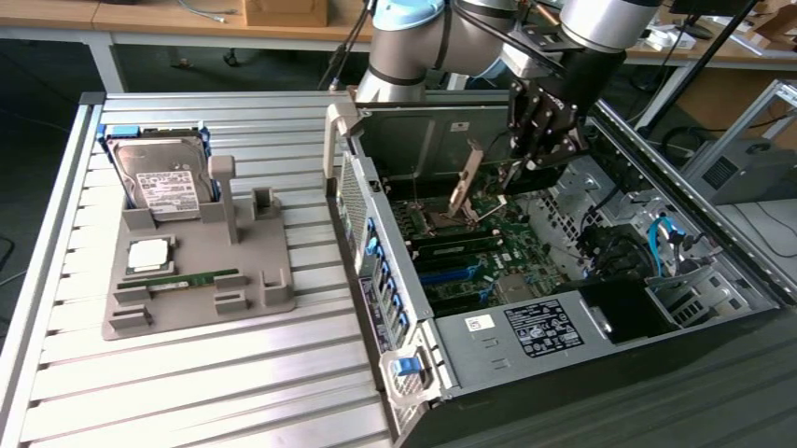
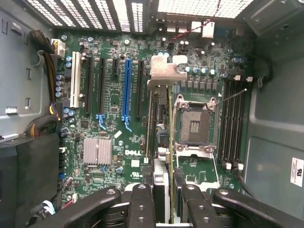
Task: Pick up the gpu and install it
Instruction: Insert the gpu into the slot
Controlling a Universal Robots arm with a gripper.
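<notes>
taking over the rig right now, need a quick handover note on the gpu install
Gripper: shut on the thin flat brownish-green gpu card.
Card: inside the open grey-and-black computer case, tilted above the green motherboard.
Done: card picked up and brought into the case.
Left: card not yet seated in a slot.
Grey parts holder, exterior view's left: holds the silver hard drive and green RAM stick.

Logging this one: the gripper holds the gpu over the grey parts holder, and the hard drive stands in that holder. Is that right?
Not quite. The exterior view shows the gripper holding the gpu over the motherboard inside the open computer case, not over the grey parts holder. The hard drive does stand in that holder.
</notes>
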